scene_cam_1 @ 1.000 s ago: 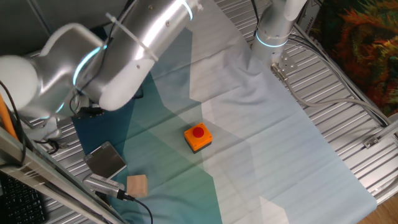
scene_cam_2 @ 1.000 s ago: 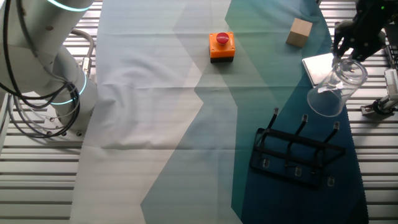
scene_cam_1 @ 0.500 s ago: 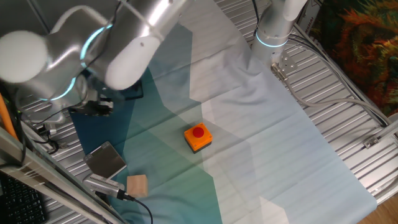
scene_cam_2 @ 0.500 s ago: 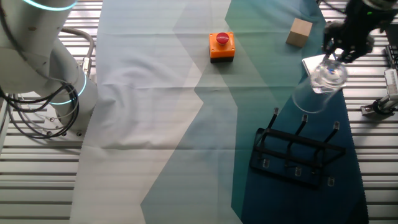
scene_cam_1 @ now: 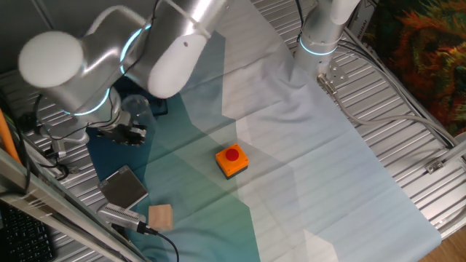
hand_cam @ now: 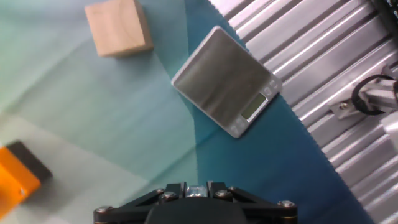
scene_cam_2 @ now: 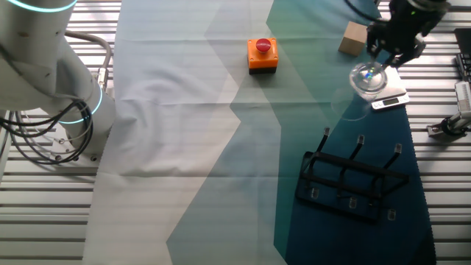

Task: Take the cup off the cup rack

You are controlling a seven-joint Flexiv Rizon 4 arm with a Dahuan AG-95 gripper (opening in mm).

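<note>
The clear cup [scene_cam_2: 366, 77] hangs tilted in the air above the cloth beside the grey scale, off the black wire cup rack [scene_cam_2: 352, 181], which stands empty on the dark cloth nearer the front. My gripper [scene_cam_2: 384, 57] is shut on the cup's base. In one fixed view the cup [scene_cam_1: 136, 108] shows faintly under the arm, by the gripper [scene_cam_1: 129, 129]. In the hand view the gripper [hand_cam: 196, 188] sits at the bottom edge with a sliver of clear glass between its fingers; the rest of the cup is out of view there.
A grey scale [hand_cam: 227, 81] lies to one side below the hand, a wooden block [hand_cam: 118, 26] beyond it. An orange button box [scene_cam_2: 262, 54] stands on the cloth. Ribbed metal table [scene_cam_2: 441, 184] borders the cloth. A second arm's base [scene_cam_2: 70, 103] stands at left.
The gripper has carried the cup away from the rack, towards the scale and the wooden block. The rack has stayed put.
</note>
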